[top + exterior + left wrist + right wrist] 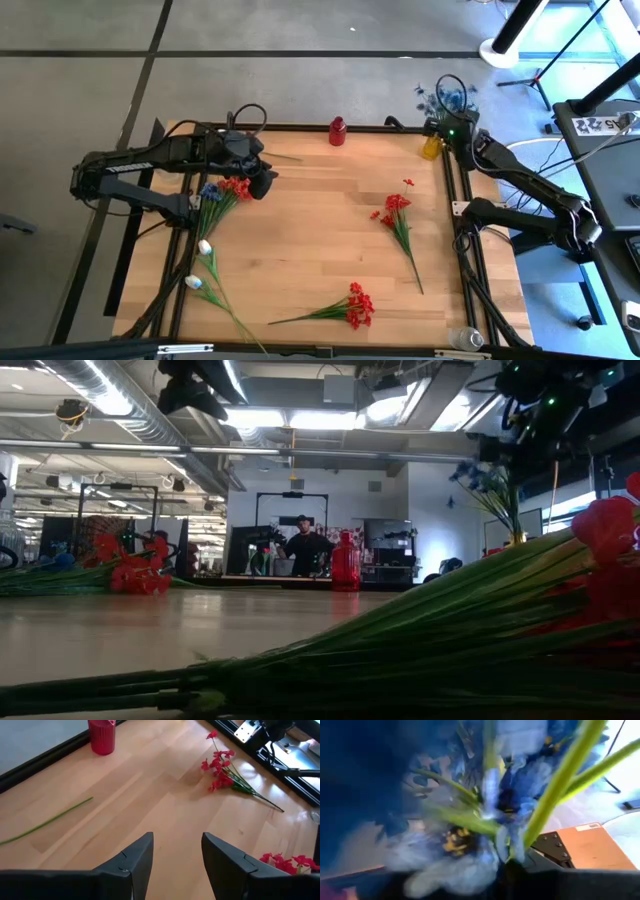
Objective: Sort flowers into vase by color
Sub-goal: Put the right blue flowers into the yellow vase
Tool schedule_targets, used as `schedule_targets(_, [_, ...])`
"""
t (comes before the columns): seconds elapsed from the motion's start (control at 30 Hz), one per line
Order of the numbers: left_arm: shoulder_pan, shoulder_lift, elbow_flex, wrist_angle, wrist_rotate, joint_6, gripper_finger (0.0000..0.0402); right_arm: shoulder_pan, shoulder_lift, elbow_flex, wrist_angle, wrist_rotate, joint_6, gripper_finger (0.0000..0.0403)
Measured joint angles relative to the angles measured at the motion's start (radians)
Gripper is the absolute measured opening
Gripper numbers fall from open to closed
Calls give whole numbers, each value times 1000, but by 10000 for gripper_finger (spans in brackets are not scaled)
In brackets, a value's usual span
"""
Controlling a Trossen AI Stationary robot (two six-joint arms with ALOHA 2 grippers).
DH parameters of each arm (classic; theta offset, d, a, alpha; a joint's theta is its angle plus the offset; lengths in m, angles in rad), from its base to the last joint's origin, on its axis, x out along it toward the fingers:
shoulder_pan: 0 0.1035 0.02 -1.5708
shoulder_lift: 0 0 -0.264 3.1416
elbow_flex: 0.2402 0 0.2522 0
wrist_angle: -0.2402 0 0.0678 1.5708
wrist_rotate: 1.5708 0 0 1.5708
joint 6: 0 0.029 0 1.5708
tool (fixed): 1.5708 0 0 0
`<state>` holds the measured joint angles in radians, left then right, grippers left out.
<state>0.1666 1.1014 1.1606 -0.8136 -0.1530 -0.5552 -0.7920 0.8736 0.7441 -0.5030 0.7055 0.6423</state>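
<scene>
My left gripper (262,180) (177,837) hovers open over the table's far left part, next to a spray with red and blue heads (225,190) lying flat under the arm. A thin green stem (45,822) lies ahead of its fingers. My right gripper (455,130) is at the far right corner by the yellow vase (431,147). Blue flowers (445,98) (485,820) stand in that vase and fill the right wrist view. A red vase (337,131) (101,735) stands at the far edge. Two red sprays (397,215) (352,305) and white flowers (205,262) lie on the table.
A black frame (300,127) runs around the wooden table top. A clear bottle (465,339) lies at the near right corner. Bare wood (320,220) stretches across the table's middle. In the low view a person (303,550) stands far behind the table.
</scene>
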Motion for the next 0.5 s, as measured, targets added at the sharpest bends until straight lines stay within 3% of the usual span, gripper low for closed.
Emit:
schedule_targets(0.37, [-12, 0, 0, -1, -35, 8, 147, -32, 119, 0, -5, -85, 7, 28])
schedule_targets(0.5, [15, 0, 0, -1, -69, -21, 150, -18, 101, 0, -32, -166, 8, 75])
